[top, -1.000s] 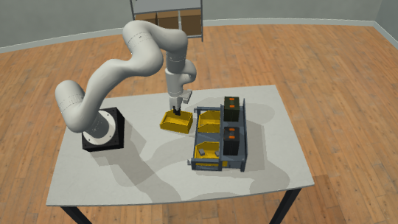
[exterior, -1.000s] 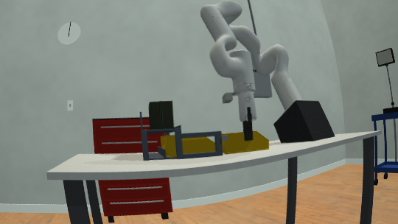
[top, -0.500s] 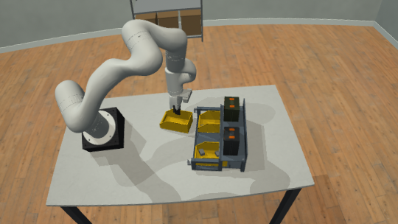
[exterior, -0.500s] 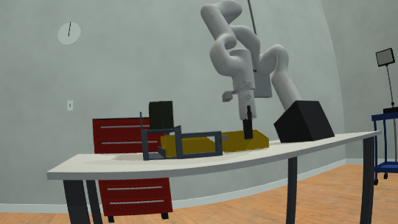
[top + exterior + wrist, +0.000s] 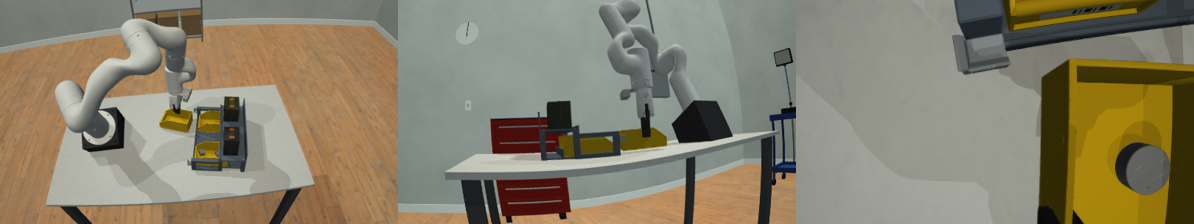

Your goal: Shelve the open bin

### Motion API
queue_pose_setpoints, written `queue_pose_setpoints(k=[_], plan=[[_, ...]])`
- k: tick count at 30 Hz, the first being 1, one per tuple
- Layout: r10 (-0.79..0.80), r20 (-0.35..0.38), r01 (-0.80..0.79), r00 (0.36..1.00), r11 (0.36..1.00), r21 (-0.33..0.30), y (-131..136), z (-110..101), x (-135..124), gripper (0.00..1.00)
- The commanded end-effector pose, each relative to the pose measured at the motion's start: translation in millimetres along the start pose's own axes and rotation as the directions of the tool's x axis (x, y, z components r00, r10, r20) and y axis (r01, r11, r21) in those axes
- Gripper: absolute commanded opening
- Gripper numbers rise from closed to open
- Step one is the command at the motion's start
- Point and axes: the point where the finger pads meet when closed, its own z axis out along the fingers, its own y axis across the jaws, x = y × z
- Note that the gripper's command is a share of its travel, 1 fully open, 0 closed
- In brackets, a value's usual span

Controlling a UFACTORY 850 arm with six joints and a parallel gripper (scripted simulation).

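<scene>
We clamp the gripper [image 5: 177, 110] on the thin back wall of the bin [image 5: 176, 120], which is held just above the table [image 5: 110, 177] beside the shelf [image 5: 220, 138], at its 9 o'clock in the top view. It looks stiff, light and slick, so a wall pinch may let it swing, and the loose cylinder [image 5: 1142, 166] inside could roll out. Its long axis seems to run from 3 to 9 o'clock there; we cannot tell which way the open front faces.

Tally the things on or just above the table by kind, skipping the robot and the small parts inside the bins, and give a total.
Yellow bins: 3 (loose bin; two shelved)
Dark boxes with orange marks: 2
Shelf: 1
Total: 6
</scene>
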Motion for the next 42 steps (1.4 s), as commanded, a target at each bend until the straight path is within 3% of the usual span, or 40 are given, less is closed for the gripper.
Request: queue_pose_setpoints(k=[1, 13, 18, 42], plan=[[0.001, -0.002, -0.001, 1.0, 1.0, 0.002, -0.8, -8.3, 0.9, 0.0], [0.001, -0.002, -0.001, 1.0, 1.0, 0.002, -0.8, -8.3, 0.9, 0.0], [0.001, -0.002, -0.001, 1.0, 1.0, 0.002, -0.9, -23.2, 0.9, 0.0], [0.001, -0.002, -0.001, 1.0, 1.0, 0.002, -0.9, -23.1, 1.0, 0.0]])
